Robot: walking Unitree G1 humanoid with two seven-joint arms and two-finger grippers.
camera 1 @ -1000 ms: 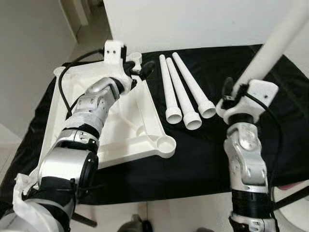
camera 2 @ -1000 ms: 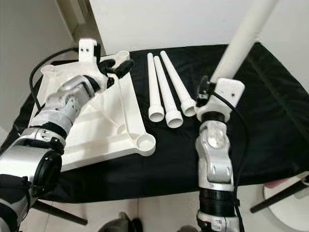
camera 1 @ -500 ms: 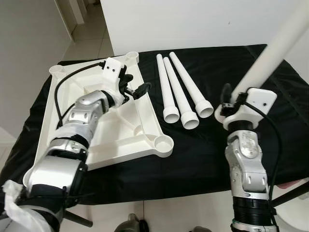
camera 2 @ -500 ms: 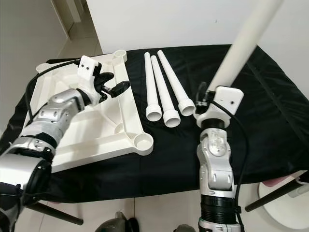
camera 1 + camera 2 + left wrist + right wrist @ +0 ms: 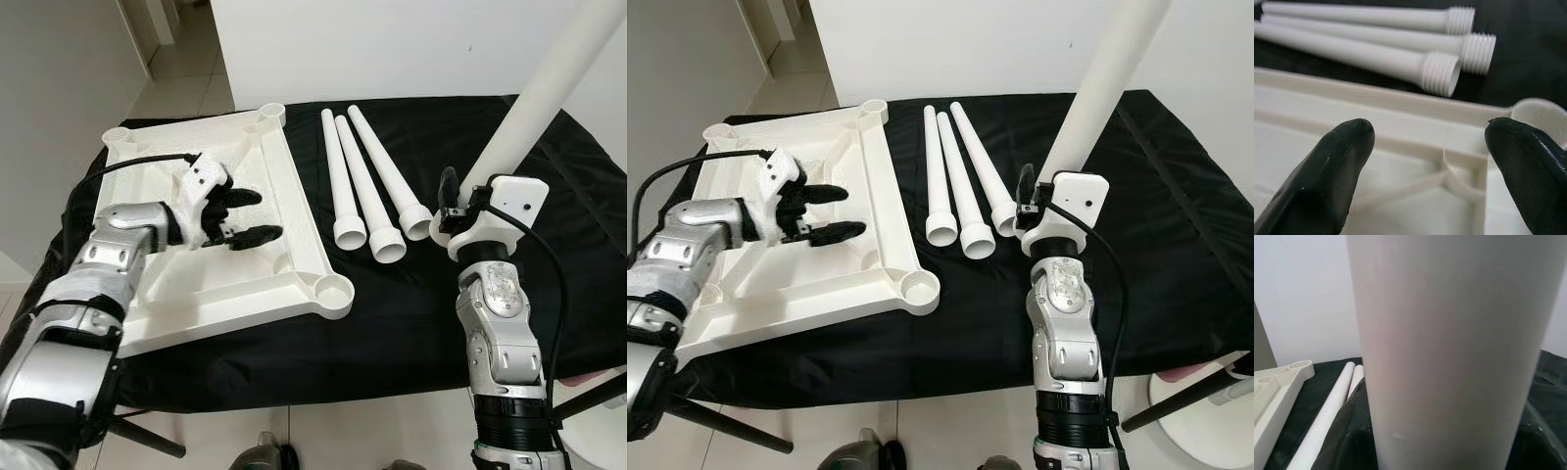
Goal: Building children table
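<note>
A white tabletop (image 5: pixel 294 211) lies upside down on the left half of the black-covered table, with round leg sockets at its corners, one at the near right (image 5: pixel 336 291). My left gripper (image 5: pixel 245 216) hovers open over its ribbed inside; in the left wrist view its fingers (image 5: pixel 1334 169) frame the tabletop's rim and that socket (image 5: pixel 1542 110). Three white legs (image 5: pixel 367 191) lie side by side on the cloth, threaded ends toward me. My right gripper (image 5: pixel 458 196) is shut on a fourth leg (image 5: pixel 544 93), held up and tilted to the right.
The black cloth (image 5: pixel 588 215) covers the whole table, and a white wall stands close behind it. A round white object (image 5: pixel 602 431) sits on the floor at the near right. A dark stand leg (image 5: pixel 147 441) shows under the near left edge.
My left gripper has pulled back from the tabletop's far right corner to over its middle, still open. The right arm keeps the leg raised, barely moved. The camera has shifted a little.
</note>
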